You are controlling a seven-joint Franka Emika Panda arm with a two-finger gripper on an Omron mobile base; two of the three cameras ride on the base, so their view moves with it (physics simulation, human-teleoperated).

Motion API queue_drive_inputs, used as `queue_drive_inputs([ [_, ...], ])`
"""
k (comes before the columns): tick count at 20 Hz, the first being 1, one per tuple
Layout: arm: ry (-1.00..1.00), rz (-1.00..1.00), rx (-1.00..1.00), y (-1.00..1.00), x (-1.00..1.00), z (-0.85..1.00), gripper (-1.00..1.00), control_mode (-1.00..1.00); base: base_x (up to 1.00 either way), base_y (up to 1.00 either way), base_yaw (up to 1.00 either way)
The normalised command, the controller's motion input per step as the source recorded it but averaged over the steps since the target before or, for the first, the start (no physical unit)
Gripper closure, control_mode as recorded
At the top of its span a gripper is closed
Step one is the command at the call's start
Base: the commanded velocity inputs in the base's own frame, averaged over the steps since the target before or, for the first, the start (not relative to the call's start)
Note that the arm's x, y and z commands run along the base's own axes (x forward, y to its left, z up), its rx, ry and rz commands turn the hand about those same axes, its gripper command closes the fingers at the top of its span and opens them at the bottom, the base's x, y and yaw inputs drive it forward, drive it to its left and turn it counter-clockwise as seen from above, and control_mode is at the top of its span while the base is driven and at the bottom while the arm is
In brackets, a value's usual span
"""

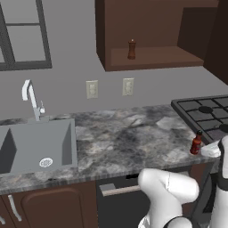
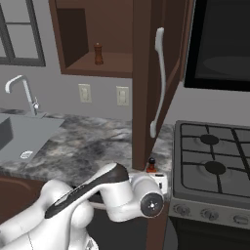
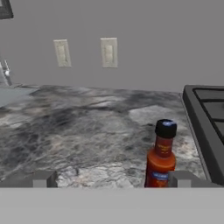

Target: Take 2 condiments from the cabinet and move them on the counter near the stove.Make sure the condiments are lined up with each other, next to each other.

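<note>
The gripper (image 3: 109, 179) is seen in the hand view with its two grey fingertips spread as wide as they go and nothing held between them; the sauce bottle (image 3: 161, 155) stands upright on the counter (image 3: 78, 131), just inside the right fingertip and apparently free of it, with the edge of the stove (image 3: 203, 118) close on its right. Two wall sockets (image 3: 108, 51) are seen on the far wall. In the left base view the sauce bottle (image 1: 196, 142) is placed near the front edge of the counter (image 1: 124, 138), just beside the near left corner of the stove (image 1: 205, 113), and the white hand sits directly to its right. The pepper mill (image 1: 132, 49) is still left on the shelf of the cabinet (image 1: 151, 55), upright, well above and to the far left of the bottle. The sink (image 1: 38, 147) lies far off to the left. In the right base view the pepper mill (image 2: 98, 53) is seen standing in the cabinet (image 2: 93, 39), while the sauce bottle (image 2: 151, 165) is partly hidden behind the arm beside the stove (image 2: 212, 161). The first condiment is judged delivered. The coming move is judged to turn on the mill lying up, far and left of the hand, its long axis vertical, so a level approach with the fingers either side of it would be called for.
</note>
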Motion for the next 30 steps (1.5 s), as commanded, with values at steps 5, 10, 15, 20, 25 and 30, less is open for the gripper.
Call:
queue_drive_inputs([
  [5, 0.0, -0.04, 0.0, 0.53, -0.19, 0.55, -1.0, -1.0, 0.0, 0.0, 0.0],
  [10, 0.04, -0.08, 0.0, 0.39, -0.17, 0.63, -1.0, -1.0, 0.0, 0.0, 0.0],
  [15, 0.12, -0.08, 0.0, 0.34, -0.02, 0.75, -1.0, -1.0, 0.0, 0.0, 0.0],
  [20, 0.23, -0.04, 0.0, 0.16, 0.0, 0.89, -1.0, -1.0, 0.0, 0.0, 0.0],
  [25, 0.28, 0.0, 0.0, 0.01, 0.0, 0.88, -1.0, -1.0, 0.0, 0.0, 0.0],
  [30, 0.25, 0.0, 0.0, 0.03, 0.0, 0.36, -1.0, -1.0, 0.0, 0.0, 0.0],
])
